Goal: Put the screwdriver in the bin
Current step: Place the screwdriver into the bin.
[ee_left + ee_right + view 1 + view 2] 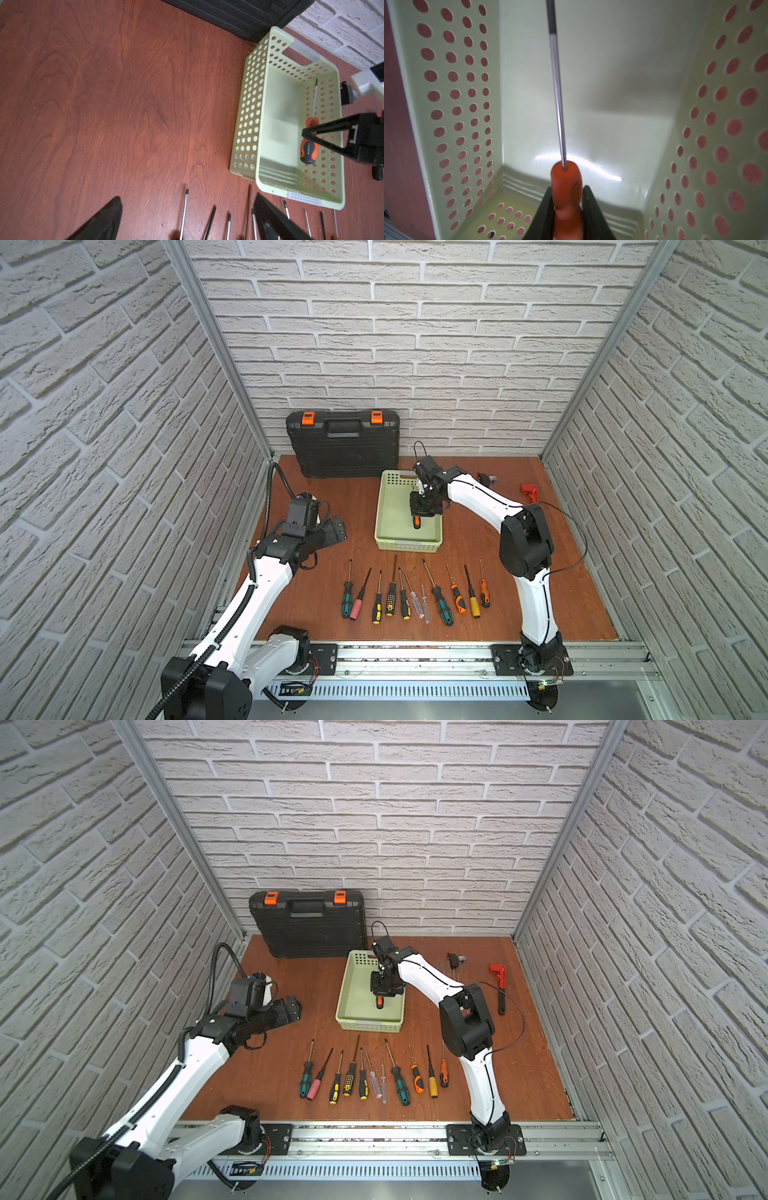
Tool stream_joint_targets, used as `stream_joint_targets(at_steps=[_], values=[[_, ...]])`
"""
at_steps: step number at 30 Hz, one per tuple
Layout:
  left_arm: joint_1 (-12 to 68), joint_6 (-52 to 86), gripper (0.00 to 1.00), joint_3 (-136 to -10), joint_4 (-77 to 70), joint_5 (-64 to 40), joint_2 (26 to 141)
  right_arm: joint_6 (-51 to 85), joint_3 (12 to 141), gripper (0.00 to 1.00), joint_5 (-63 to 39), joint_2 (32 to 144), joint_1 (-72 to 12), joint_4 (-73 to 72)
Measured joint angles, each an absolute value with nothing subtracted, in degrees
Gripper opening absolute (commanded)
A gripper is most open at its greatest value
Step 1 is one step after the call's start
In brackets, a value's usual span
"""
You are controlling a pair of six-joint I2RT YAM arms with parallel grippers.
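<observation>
Pinching the screwdriver (566, 193) between right fingers (546, 207), bin (379, 510) walls either side, perhaps off its floor; left fingers (99, 222) spread, loose screwdrivers (390, 600) near.

This was a robot lab cell dressed as a workshop: brick-pattern panels (415, 323) in aluminium framing (218, 344) boxed a wooden counter (498, 626). White arms (536, 605) stood bolted to its front-edge rail (415, 655), with a black toolcase (345, 443) at the back edge and a row of screwdrivers (441, 608) near the front.
</observation>
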State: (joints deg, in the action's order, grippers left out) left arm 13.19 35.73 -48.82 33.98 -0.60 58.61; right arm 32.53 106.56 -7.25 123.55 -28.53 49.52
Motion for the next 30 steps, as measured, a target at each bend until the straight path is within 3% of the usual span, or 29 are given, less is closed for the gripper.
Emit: stream_joint_targets(at_steps=[13, 17, 20, 30], values=[[13.2, 35.6, 0.98, -47.9, 33.9, -0.7, 56.9, 32.8, 107.9, 0.13, -3.6, 129.6, -29.6, 48.8], [13.2, 35.6, 0.98, -47.8, 33.9, -0.4, 56.3, 32.8, 107.9, 0.29, -3.2, 130.0, -29.6, 48.6], [13.2, 35.6, 0.98, -47.8, 34.0, -0.3, 56.6, 32.8, 107.9, 0.34, -3.1, 130.0, -29.6, 48.5], [13.3, 35.8, 0.93, -50.6, 37.8, -1.8, 62.4, 31.1, 109.1, 0.36, -2.6, 129.9, -29.9, 47.9]])
